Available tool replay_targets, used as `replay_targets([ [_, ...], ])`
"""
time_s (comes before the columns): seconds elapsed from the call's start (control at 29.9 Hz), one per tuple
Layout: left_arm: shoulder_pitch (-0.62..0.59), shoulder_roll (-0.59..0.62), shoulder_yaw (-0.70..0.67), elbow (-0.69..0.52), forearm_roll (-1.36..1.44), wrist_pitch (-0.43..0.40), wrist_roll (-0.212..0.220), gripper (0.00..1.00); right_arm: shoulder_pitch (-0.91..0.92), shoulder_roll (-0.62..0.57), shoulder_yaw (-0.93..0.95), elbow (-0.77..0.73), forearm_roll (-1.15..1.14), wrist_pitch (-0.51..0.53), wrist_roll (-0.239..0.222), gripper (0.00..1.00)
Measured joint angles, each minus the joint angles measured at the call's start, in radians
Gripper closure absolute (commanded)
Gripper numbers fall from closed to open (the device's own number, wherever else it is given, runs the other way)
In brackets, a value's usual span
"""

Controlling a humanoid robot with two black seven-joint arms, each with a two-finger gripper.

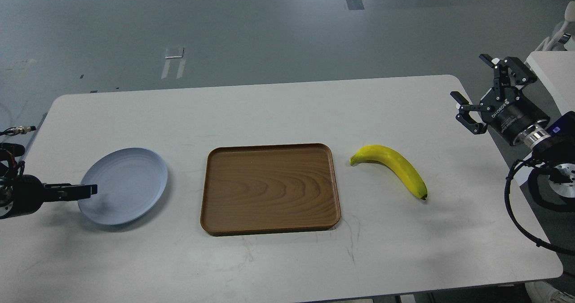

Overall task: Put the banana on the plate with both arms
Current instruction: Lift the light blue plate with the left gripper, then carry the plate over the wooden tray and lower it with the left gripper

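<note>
At the far left you are seeing the black left gripper (pixel 92 189) reaching in edge-on, its fingers lining up as 1 dark bar, so you cannot tell whether it is spread or closed. Its tip is overlapping the near-left rim of the round, shallow, pale blue-grey plate (pixel 128 181); whether it is touching or gripping that rim is hard to make out, and most of the arm behind it is being cut off by the frame edge. The plate is lying on the white rectangular table (pixel 278 109), just left of the rectangular brown wooden tray (pixel 269 188). Right of the tray, apart from it, the curved bright yellow banana (pixel 395 166) is lying on the table with its greenish stem pointing left and dark tip toward you. At the right edge, the black right gripper (pixel 477 83) is hovering with its 2 fingers spread wide, holding nothing, well apart from the banana.
</note>
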Motion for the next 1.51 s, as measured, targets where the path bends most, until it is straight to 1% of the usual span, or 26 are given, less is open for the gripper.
replay_targets([
  [0.03, 0.0, -0.002, 0.0, 0.0, -0.005, 0.0, 0.0, 0.41, 0.0, 0.0, 0.0, 0.0, 0.0, 0.0, 0.0, 0.02],
  [0.1, 0.0, -0.003, 0.0, 0.001, -0.009, 0.0, 0.0, 0.45, 0.0, 0.0, -0.001, 0.0, 0.0, 0.0, 0.0, 0.02],
  [0.13, 0.0, -0.003, 0.0, 0.001, -0.011, 0.0, 0.0, 0.5, 0.0, 0.0, -0.001, 0.0, 0.0, 0.0, 0.0, 0.02],
  [0.17, 0.0, -0.004, 0.0, 0.001, -0.012, 0.0, 0.0, 0.53, 0.0, 0.0, -0.001, 0.0, 0.0, 0.0, 0.0, 0.02],
  [0.23, 0.0, -0.004, 0.0, 0.001, -0.012, 0.0, 0.0, 0.64, 0.0, -0.002, -0.001, 0.0, 0.0, 0.0, 0.0, 0.02],
  [0.3, 0.0, -0.004, 0.0, 0.002, -0.012, 0.001, 0.0, 0.71, -0.002, -0.004, -0.001, 0.0, 0.0, 0.0, 0.0, 0.02],
  [0.33, 0.0, -0.004, 0.0, 0.002, -0.012, 0.001, 0.0, 0.79, -0.002, -0.006, -0.001, 0.0, 0.0, 0.0, 0.0, 0.02],
  [0.37, 0.0, -0.004, 0.0, 0.002, -0.012, 0.001, 0.0, 0.83, -0.003, -0.006, -0.001, 0.0, 0.0, 0.0, 0.0, 0.02],
  [0.4, 0.0, -0.004, 0.0, 0.002, -0.012, 0.002, 0.0, 0.93, -0.003, -0.007, -0.001, 0.0, 0.0, 0.0, 0.0, 0.02],
  [0.43, 0.0, -0.004, 0.0, 0.002, -0.012, 0.002, 0.0, 1.0, -0.003, -0.007, -0.001, 0.0, 0.0, 0.0, 0.0, 0.02],
  [0.8, -0.017, -0.002, -0.005, 0.0, -0.025, -0.01, 0.0, 1.0, -0.003, -0.011, -0.001, 0.0, 0.0, 0.0, 0.0, 0.02],
  [0.87, -0.023, 0.001, -0.007, 0.0, -0.07, -0.024, 0.0, 1.0, -0.003, -0.011, 0.001, 0.0, 0.0, 0.0, 0.0, 0.02],
  [0.94, -0.037, 0.005, -0.007, 0.0, -0.14, -0.055, 0.0, 1.0, -0.003, -0.013, 0.002, 0.0, 0.0, 0.0, 0.0, 0.02],
  [1.04, -0.088, 0.008, -0.003, 0.0, -0.217, -0.122, 0.0, 1.0, -0.003, -0.019, 0.004, 0.0, 0.0, 0.0, 0.0, 0.02],
  [1.14, -0.144, 0.008, -0.003, -0.006, -0.236, -0.162, 0.0, 1.0, -0.003, -0.02, 0.004, 0.0, 0.0, 0.0, 0.0, 0.02],
  [1.34, -0.287, -0.014, -0.003, -0.072, -0.231, -0.172, 0.0, 1.0, -0.003, -0.021, 0.004, -0.003, 0.0, 0.0, 0.0, 0.02],
  [1.51, -0.381, -0.115, 0.0, -0.141, -0.178, -0.173, 0.0, 1.0, -0.003, -0.025, 0.003, -0.005, 0.0, 0.0, 0.0, 0.02],
])
